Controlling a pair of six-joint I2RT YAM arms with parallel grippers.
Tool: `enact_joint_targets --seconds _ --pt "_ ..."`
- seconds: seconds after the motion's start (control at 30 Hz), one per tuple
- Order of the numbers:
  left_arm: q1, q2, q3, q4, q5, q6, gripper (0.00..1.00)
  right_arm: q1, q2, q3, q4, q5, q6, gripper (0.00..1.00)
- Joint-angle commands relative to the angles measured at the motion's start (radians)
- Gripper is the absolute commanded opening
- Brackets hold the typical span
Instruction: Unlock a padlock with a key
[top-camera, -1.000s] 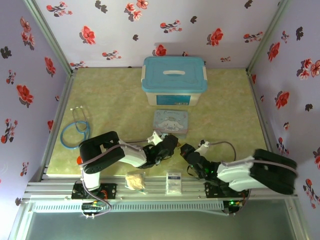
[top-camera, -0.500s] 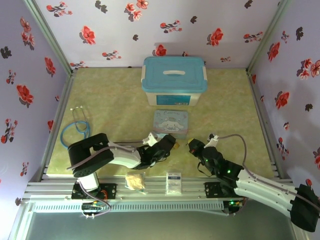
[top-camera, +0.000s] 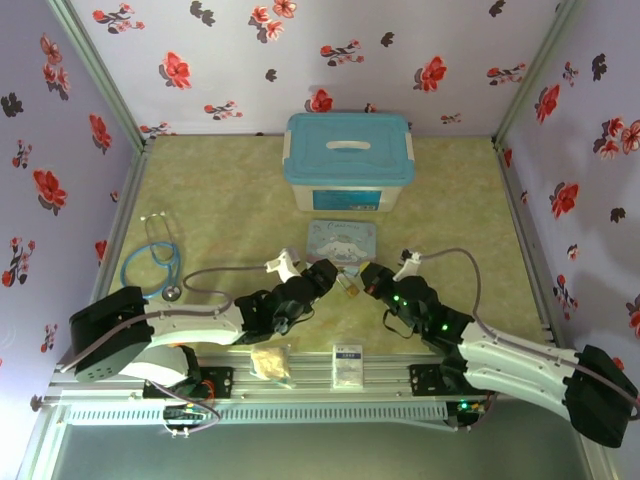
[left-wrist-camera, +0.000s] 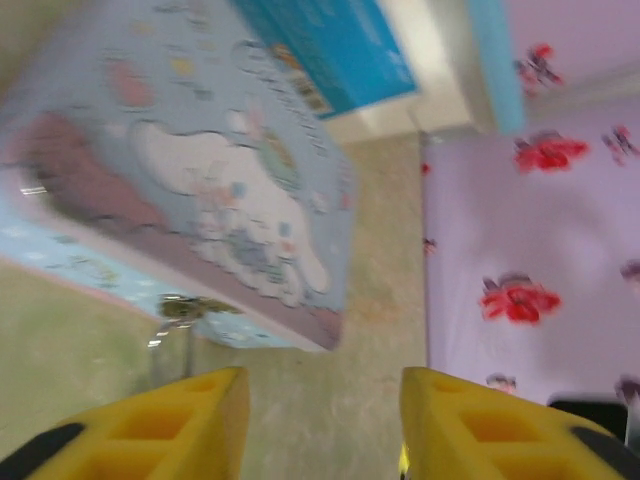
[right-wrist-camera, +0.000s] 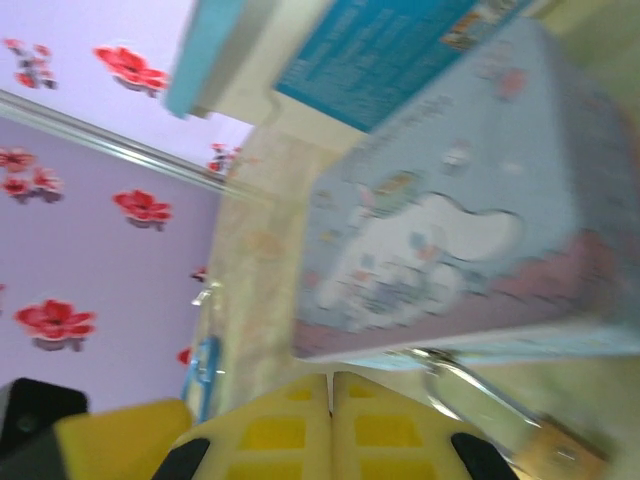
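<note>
The padlock (top-camera: 349, 286) is lying just beside the blue tin (top-camera: 342, 240), at its 6 o'clock. The left gripper (top-camera: 328, 275) is hovering at the padlock's 9 o'clock, fingers spread. The right gripper (top-camera: 367, 277), at 3 o'clock, is pressing its fingers together, possibly on something the blur hides.

Green table (top-camera: 230, 190) bears box (top-camera: 348, 160), cartoon tin (top-camera: 342, 240), stethoscope (top-camera: 150, 262), padlock (right-wrist-camera: 565, 455).

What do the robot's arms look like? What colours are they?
The left arm and right arm have chunky black joints and smooth white shells. A thin grey cable loops beside each, and tiny green lights glow on the right one. The left gripper and right gripper have yellow fingers.
</note>
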Motion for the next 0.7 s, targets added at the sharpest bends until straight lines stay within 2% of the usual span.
enact_joint_targets --seconds 0.0,0.23,0.37,0.6,0.67 --pt "-0.009 0.017 0.007 0.214 0.086 0.194 0.38 -0.004 0.034 0.046 0.130 -0.022 -0.031 0.00" --pt "-0.024 0.046 0.041 0.269 0.070 0.211 0.38 -0.001 0.087 0.050 0.213 -0.018 0.007 0.00" --pt "-0.014 0.059 0.034 0.285 0.050 0.187 0.27 0.010 0.102 0.038 0.245 -0.006 0.024 0.00" --pt "-0.010 0.089 0.029 0.280 0.047 0.110 0.18 0.014 0.102 0.041 0.242 0.003 0.026 0.00" --pt "-0.009 0.101 0.024 0.299 0.046 0.102 0.12 0.016 0.107 0.039 0.247 0.001 0.026 0.00"
